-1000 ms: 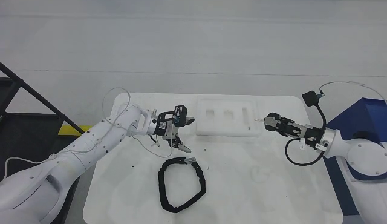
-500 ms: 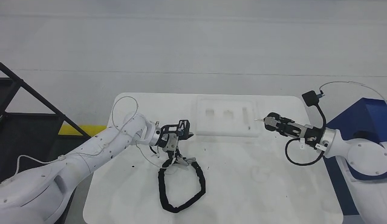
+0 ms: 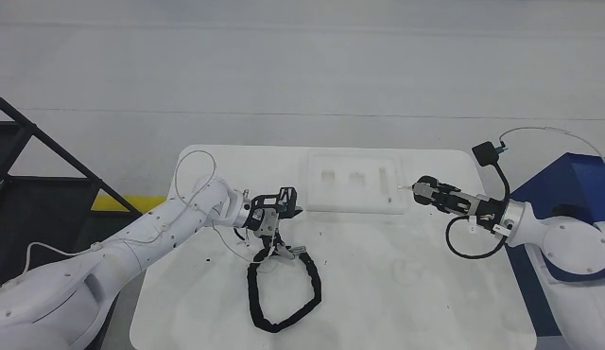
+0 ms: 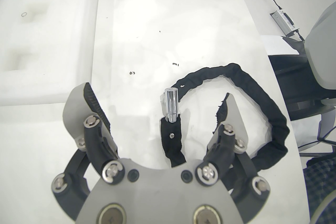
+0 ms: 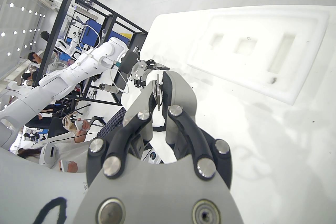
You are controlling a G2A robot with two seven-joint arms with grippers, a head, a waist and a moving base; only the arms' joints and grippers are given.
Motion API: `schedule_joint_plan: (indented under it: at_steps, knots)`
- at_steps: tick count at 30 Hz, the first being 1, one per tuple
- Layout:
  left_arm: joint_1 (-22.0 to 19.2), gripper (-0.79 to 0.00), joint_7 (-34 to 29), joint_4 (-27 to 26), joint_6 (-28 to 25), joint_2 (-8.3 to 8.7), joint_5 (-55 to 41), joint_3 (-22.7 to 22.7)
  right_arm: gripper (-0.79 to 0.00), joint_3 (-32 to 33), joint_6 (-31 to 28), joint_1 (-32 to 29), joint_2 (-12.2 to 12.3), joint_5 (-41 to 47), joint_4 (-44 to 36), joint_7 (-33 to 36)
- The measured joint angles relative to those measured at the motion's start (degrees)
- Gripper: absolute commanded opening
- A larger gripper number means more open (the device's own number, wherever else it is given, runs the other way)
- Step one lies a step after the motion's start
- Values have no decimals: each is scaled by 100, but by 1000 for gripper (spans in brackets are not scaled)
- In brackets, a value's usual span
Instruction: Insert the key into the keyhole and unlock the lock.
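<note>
Left arm [image 3: 180,218]: It came in from the left side of the white tabletop [image 3: 397,274].
Left jaws: They were wide open and held nothing. They sat low, one on each side of the lock's shiny end. They did not touch it.
Lock [image 3: 252,293]: It was a black chain in a soft cover [image 4: 273,114]. It lay in a loop on the tabletop, near the front and left of the middle.
Shiny end [image 4: 171,101]: This was a short silver tube on one tip of the chain. It lay at the top of the loop [image 3: 298,252] and pointed away from the left arm's wrist.
Foam tray [image 3: 352,206]: It was white with three small pockets. It lay flat at the back of the tabletop, past the lock. One pocket had a tiny ring in it.
Key [image 5: 158,95]: It was a thin bit of metal, pinched between the right jaws. It was well apart from the lock.
Right jaws: They were closed tight on the key, just beside the right end of the foam tray [image 5: 231,70].
Right arm [image 3: 529,225]: It came in from the right side of the tabletop.
</note>
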Motion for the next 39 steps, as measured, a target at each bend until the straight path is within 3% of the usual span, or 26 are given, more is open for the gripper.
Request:
schedule_joint_plan:
  at_steps: [9,19,31,33,35,38,39]
  knots:
    - [368,0,118,-11,128,98,347,-185,-785,0,0,0,0,0,0,0]
    - [837,0,1426,-109,667,229,1656,-372,-785,0,0,0,0,0,0,0]
    - [1054,0,1859,183,944,42,2071,-464,-785,0,0,0,0,0,0,0]
    - [1070,-37,1886,249,945,14,2143,-478,-785,0,0,0,0,0,0,0]
    - [1086,-169,1924,294,939,-2,2198,-495,-785,0,0,0,0,0,0,0]
    - [1117,-240,1982,345,924,-20,2307,-522,-785,0,0,0,0,0,0,0]
    - [1124,-296,1990,355,919,-24,2342,-530,-785,0,0,0,0,0,0,0]
